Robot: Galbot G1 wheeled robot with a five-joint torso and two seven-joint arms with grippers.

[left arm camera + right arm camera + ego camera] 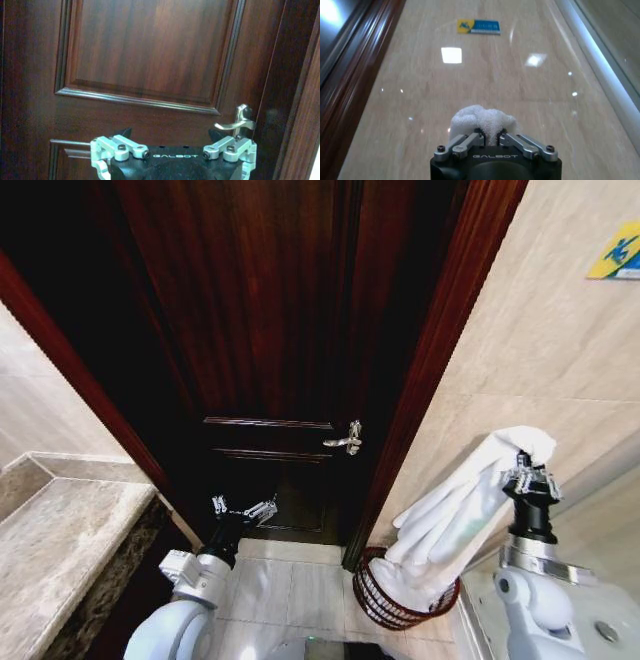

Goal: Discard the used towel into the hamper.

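Note:
A white towel (460, 515) hangs from my right gripper (528, 472), which is shut on its top end at the right of the head view. The towel's lower folds drape down into the hamper (385, 605), a round dark reddish-brown openwork basket on the floor by the door frame. In the right wrist view the gripper (490, 138) pinches a tuft of the towel (482, 118) against the beige wall. My left gripper (243, 511) is held up low at the left, open and holding nothing, facing the dark wooden door; in the left wrist view the left gripper (172, 153) is spread wide.
A dark wooden door (270, 330) with a silver lever handle (345, 440) stands straight ahead. A stone counter (60, 540) runs along the left. A beige tiled wall (540, 350) with a yellow and blue sign (618, 252) is on the right.

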